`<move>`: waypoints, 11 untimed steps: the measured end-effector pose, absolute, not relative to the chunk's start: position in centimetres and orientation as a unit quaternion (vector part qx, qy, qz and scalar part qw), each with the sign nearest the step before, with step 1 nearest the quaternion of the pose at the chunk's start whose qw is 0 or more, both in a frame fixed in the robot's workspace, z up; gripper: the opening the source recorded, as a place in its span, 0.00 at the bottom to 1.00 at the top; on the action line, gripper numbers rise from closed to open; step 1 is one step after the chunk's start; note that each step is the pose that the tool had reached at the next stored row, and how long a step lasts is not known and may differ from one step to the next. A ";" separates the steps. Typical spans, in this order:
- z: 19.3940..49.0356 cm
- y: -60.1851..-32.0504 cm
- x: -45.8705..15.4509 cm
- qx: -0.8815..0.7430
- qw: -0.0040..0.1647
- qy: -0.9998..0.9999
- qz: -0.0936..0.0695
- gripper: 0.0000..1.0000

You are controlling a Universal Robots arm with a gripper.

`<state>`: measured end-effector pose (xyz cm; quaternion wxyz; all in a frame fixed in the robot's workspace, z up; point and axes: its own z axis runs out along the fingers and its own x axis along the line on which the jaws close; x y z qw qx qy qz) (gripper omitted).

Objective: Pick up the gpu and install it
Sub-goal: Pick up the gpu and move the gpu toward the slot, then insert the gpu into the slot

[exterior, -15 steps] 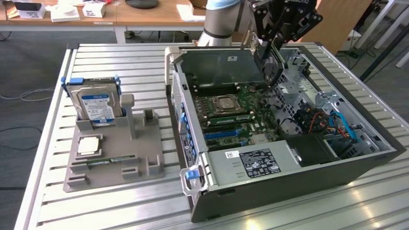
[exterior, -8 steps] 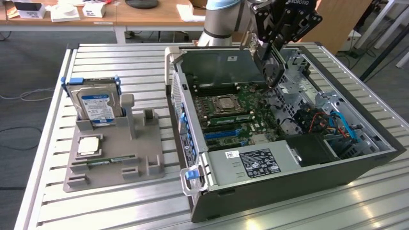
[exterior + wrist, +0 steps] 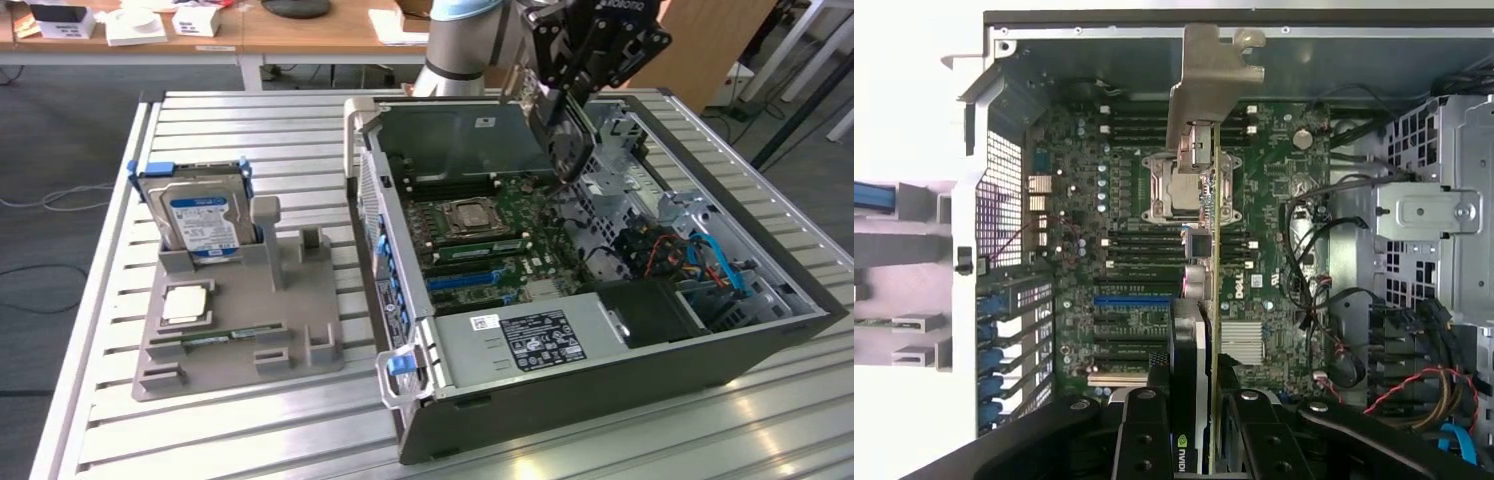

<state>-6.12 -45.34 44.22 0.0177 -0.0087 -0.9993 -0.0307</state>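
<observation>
- The gpu (image 3: 566, 140) is grasped edge-on in the hand (image 3: 558, 95), bracket end farthest from the hand.
- It is held above the motherboard (image 3: 487, 235) inside the open case (image 3: 574, 390).

This looks like a robotics lab or test workshop. A robot arm (image 3: 461, 40) stands at a slatted aluminium bench (image 3: 200, 430) bearing an open computer tower (image 3: 601, 360) and a grey parts fixture (image 3: 240, 340). Behind it, wooden desks (image 3: 307, 30) with small boxes (image 3: 196, 20) stand on grey carpet (image 3: 54, 150).
</observation>
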 end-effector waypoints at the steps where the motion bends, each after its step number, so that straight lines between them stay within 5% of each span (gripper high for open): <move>1: 44.2 -45.3 -6.1 -0.008 0.018 -0.999 -0.031 0.27; 11: 44.2 -45.1 -6.1 -0.007 0.018 -0.999 -0.031 0.27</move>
